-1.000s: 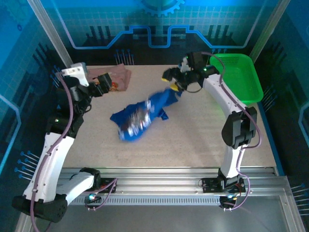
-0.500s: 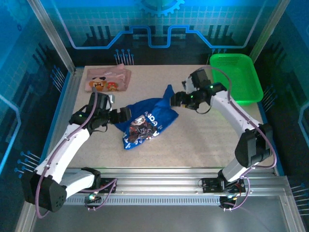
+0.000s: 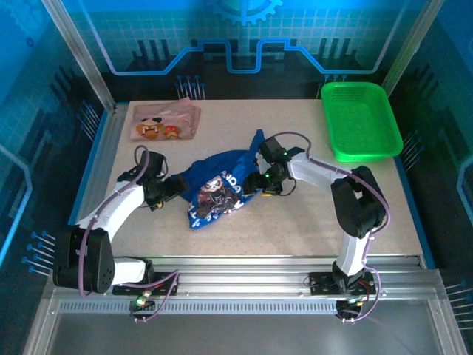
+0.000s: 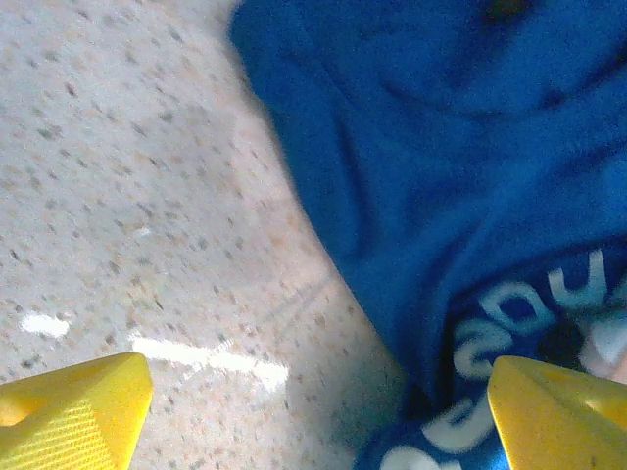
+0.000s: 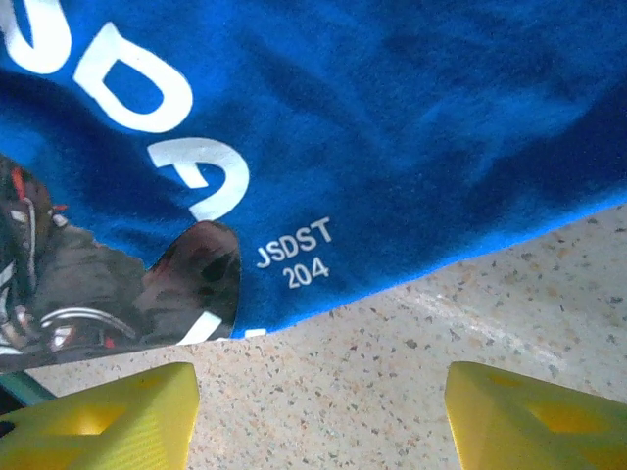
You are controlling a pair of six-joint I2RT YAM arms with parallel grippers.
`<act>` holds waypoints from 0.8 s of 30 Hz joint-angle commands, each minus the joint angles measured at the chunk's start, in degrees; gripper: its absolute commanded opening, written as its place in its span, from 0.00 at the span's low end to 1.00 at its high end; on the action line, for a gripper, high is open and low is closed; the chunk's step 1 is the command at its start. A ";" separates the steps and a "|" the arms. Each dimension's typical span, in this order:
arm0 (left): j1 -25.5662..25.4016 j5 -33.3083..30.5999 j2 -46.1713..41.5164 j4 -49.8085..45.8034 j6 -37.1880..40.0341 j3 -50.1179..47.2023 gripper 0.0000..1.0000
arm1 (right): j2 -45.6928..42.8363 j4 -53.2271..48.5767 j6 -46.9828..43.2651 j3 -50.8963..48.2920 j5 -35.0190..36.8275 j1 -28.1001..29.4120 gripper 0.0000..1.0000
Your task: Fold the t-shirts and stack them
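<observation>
1. Blue shirt [image 3: 222,185] lies crumpled mid-bench [image 3: 310,222]. Its long axis runs near-left to far-right, with a narrow tip pointing to the far side and the white lettering facing up.
2. Pink shirt [image 3: 166,122] lies flat at the far-left corner, well apart.
3. Left arm reaches low. Left hand [image 3: 176,186] is at the blue shirt's left edge, fingers [image 4: 73,411] spread wide, gripping nothing.
4. Right arm is bent inward. Right hand [image 3: 259,188] is open over bare bench just beside the hem.
5. Green basket [image 3: 362,118] sits far right, not in the way.
</observation>
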 commanded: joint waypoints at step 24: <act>5.59 8.59 24.40 19.01 -4.78 8.50 0.18 | 13.81 -8.19 -14.17 21.56 9.36 18.52 0.70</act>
